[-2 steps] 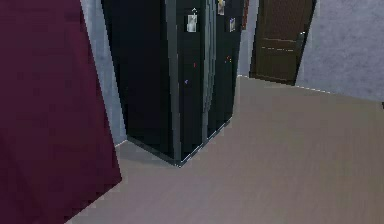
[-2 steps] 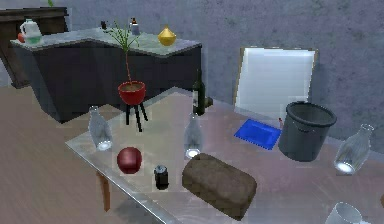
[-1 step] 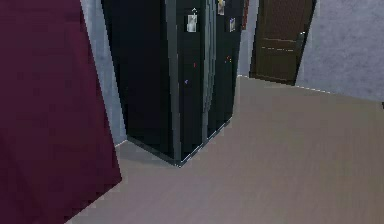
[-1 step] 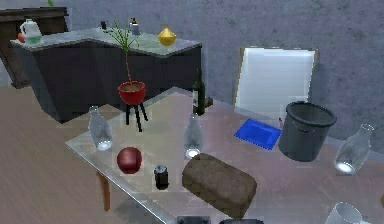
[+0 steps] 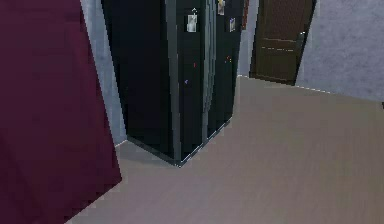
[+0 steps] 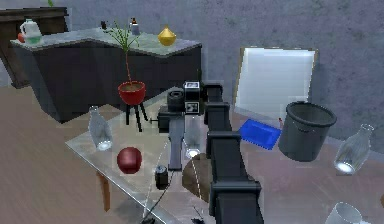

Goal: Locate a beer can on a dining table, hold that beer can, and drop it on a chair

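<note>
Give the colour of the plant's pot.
Red. The pot shows best in the arm side view.

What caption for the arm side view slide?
Stretch arm extended over a glass table, tool near a red ball, clear bottle and red-potted plant.

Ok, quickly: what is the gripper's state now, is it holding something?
Gripper: cannot be told whether it holds anything; a glass table with things lies behind it.

Black fridge, brown door, red-potted plant, red sphere, dark bin
</note>
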You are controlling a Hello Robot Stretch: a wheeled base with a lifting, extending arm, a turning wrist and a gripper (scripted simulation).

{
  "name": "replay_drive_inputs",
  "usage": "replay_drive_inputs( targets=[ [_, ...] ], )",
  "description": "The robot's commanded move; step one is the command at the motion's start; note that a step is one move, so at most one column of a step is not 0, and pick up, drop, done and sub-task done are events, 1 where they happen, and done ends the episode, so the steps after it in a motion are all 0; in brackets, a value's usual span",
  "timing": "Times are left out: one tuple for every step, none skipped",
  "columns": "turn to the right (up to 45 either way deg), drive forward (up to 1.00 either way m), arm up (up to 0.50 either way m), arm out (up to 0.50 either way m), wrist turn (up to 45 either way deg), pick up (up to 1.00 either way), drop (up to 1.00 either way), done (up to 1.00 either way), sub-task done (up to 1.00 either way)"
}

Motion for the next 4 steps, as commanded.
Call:
replay_drive_inputs(
  targets=[
    [0.0,0.0,0.0,0.0,45.0,0.0,0.0,0.0,0.0],
    [0.0,0.0,0.0,0.0,45.0,0.0,0.0,0.0,0.0],
    [0.0,0.0,0.0,0.0,45.0,0.0,0.0,0.0,0.0],
    [0.0,0.0,0.0,0.0,15.0,0.0,0.0,0.0,0.0]
  ],
)
